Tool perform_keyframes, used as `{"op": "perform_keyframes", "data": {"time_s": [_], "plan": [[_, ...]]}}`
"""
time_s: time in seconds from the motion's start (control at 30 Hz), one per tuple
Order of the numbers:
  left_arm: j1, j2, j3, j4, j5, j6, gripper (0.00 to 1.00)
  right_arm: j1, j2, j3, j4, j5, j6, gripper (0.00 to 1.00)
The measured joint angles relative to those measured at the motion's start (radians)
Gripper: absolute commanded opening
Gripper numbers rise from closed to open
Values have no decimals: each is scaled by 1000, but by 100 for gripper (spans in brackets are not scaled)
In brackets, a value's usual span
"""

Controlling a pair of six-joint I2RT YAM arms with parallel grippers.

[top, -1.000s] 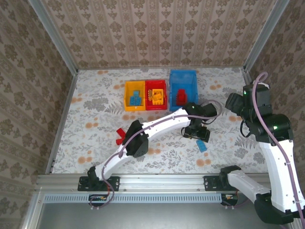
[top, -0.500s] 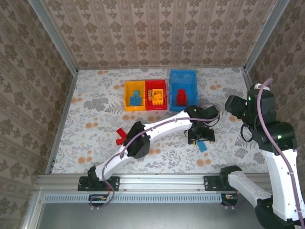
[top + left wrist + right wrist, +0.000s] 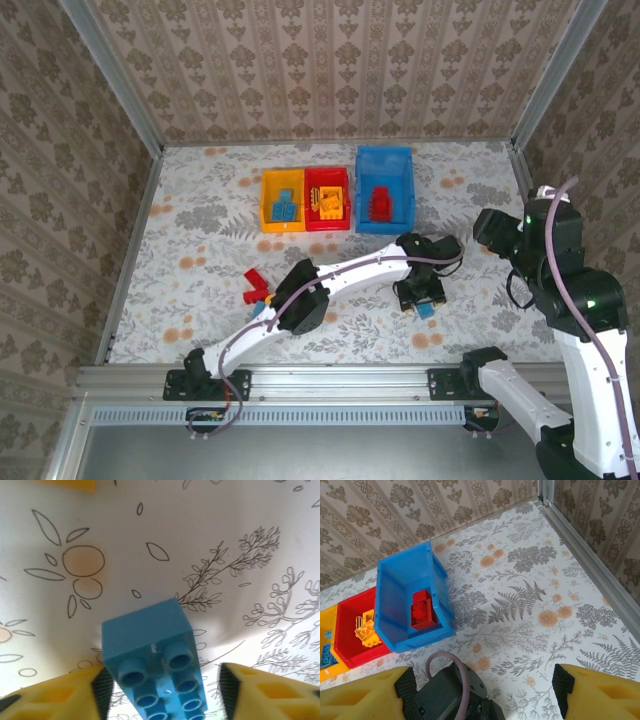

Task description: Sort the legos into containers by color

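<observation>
The left gripper [image 3: 420, 296] sits low over a light blue studded plastic brick [image 3: 150, 645] that lies flat on the flower-patterned table [image 3: 200, 240], right of centre. Its yellow fingers [image 3: 60, 695] stand on either side of the brick with the jaws partly parted. One pad is at the brick's side and a strip of table shows at the other, so the brick is straddled, not clamped. The right gripper [image 3: 484, 680] hangs high at the right, jaws wide, with nothing between them. Three open rectangular plastic bins stand in a row at the back. A small yellow bin [image 3: 266, 200] holds blue bricks [image 3: 286, 205]. Side by side with it, a small red bin [image 3: 327, 227] holds yellow-orange bricks [image 3: 328, 203]. Just beside that, a larger deep blue bin [image 3: 385, 160] holds red bricks [image 3: 380, 205], well apart from the straddled brick. Near the left arm's elbow lies a loose red brick [image 3: 252, 280], with small blue and yellow pieces beside it, partly hidden by the arm
</observation>
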Motion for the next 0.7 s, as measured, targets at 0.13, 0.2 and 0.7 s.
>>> {"op": "perform_keyframes", "data": {"time_s": [0.13, 0.2, 0.7], "plan": [[0, 0, -10, -7, -5, -19, 46, 0, -13, -21, 0, -4, 13, 76], [1, -4, -19, -9, -8, -29, 40, 0, -19, -29, 1, -4, 18, 75], [75, -384, -478, 29, -269, 14, 13, 0, -70, -158, 147, -351, -10, 73]]}}
